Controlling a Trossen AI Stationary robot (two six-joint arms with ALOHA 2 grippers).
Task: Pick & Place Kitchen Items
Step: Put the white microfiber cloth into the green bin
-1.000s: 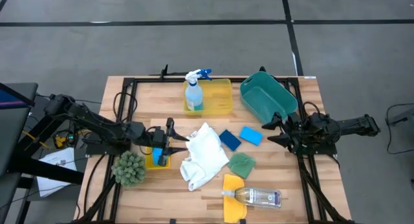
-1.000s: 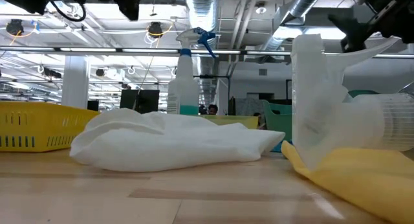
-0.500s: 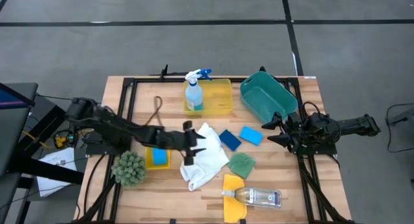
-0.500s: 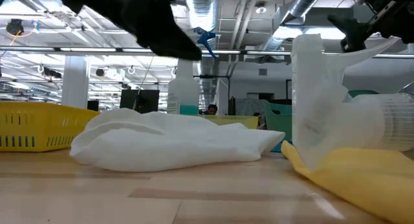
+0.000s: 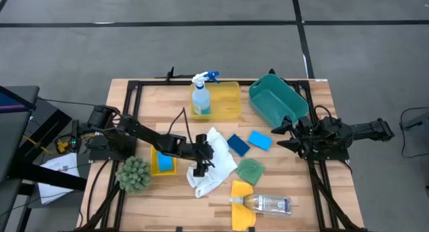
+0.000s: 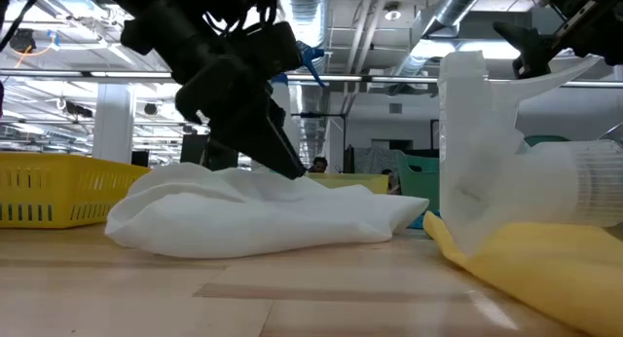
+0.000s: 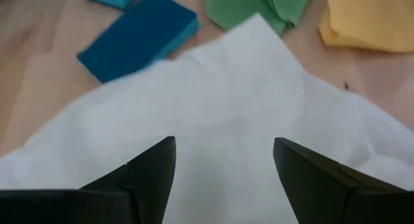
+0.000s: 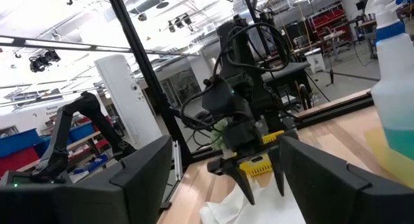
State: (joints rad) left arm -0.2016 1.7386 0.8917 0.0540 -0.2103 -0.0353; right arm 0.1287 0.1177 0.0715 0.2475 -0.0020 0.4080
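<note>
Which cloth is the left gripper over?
The white cloth: the left gripper, open, is above it. The green cloth and yellow cloth lie farther toward the right arm.

From the low camera my left claw [image 6: 282,162] hides the spray bottle's body, and the clear bottle [image 6: 560,196] runs off the edge. Whether my fingertips [image 7: 152,166] touch the white cloth [image 7: 220,127] is unclear (possibly just above).
</note>
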